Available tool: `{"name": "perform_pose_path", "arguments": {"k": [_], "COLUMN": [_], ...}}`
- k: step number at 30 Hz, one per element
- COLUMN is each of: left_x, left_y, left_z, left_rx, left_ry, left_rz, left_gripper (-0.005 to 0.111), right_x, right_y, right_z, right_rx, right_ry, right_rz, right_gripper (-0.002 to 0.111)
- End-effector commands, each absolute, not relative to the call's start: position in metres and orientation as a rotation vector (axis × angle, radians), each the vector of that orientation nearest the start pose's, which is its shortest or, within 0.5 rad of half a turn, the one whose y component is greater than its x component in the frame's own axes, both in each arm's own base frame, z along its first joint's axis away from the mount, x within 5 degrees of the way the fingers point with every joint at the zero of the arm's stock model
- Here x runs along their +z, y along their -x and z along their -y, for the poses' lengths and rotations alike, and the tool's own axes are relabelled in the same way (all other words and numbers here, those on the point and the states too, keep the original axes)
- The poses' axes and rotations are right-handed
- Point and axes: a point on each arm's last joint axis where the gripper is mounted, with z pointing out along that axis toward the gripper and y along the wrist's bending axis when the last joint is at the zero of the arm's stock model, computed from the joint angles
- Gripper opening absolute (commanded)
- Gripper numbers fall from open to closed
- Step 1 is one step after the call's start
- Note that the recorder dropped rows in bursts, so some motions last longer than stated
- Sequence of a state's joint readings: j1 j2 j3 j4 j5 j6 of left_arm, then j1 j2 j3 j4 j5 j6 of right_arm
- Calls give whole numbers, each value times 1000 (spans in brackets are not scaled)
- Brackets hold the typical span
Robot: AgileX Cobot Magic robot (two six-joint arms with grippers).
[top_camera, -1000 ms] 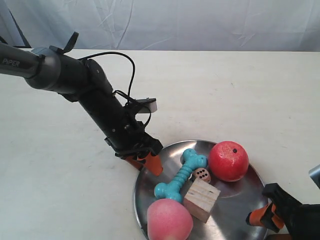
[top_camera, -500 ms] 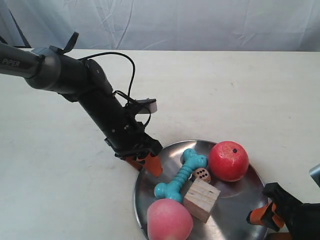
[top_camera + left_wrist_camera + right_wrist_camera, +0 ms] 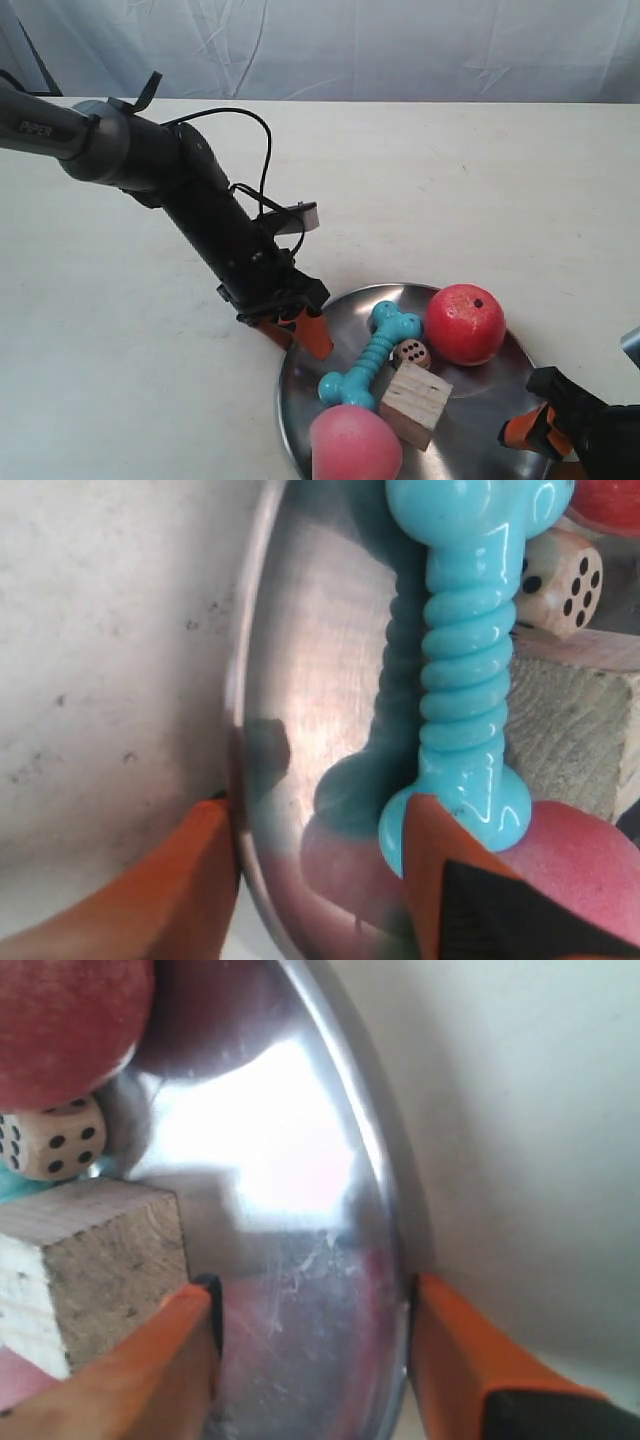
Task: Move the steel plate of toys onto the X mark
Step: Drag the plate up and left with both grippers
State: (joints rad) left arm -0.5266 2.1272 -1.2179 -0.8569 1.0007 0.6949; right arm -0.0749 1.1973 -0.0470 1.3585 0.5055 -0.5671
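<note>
The steel plate lies at the near right of the table. It holds the teal bone, red ball, pink ball, wooden cube and brown die. My left gripper is open astride the plate's left rim, its outer finger touching the rim and its inner finger beside the bone. My right gripper is open astride the opposite rim, with the cube beside its inner finger. I cannot find the X mark.
Pale tabletop stretches behind and to the left of the plate. A white cloth backdrop hangs at the far edge. A black cable loops off the left arm.
The plate and its toys have slid a little to the right and nearer in the exterior view, with the left arm following. The right gripper has barely shifted.
</note>
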Motion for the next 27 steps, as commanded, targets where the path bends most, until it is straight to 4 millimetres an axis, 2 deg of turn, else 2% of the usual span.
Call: {"name": "perform_pose_path", "arguments": {"k": [1,7,9,14,21,23,26,27], "left_x": [78,78,78,77,77,78,77,77], "left_y": [-284,-285,-286,-287,-286,-286,-286,-286], "left_z": [227,227,227,227,227,227,227,227], "left_rx": [-949,-945,-939,-927,-931,-933,-928,-929], "left_ry": [-1065,-1053,-1045,-1037,-1040,-1041,-1053,-1058], "left_rz": [-3016,-3019,-3014,-3007,-3009,-3010,-3007,-3009], "left_gripper": [47,38,32,18,18,15,0,0], "right_x": [114,108,106,105,107,107,108,108], "right_y": [-108,-108,-108,-112,-114,-114,-114,-113], "right_z": [-34,-33,-33,-35,-37,-37,-38,-39], "right_rx": [831,801,800,850,894,897,910,925], "right_ry": [-1015,-1042,-1051,-1029,-1023,-1025,-1023,-1020], "right_rz": [-2652,-2698,-2707,-2682,-2658,-2657,-2657,-2657], "right_gripper": [53,53,52,30,-1,-1,-1,-1]}}
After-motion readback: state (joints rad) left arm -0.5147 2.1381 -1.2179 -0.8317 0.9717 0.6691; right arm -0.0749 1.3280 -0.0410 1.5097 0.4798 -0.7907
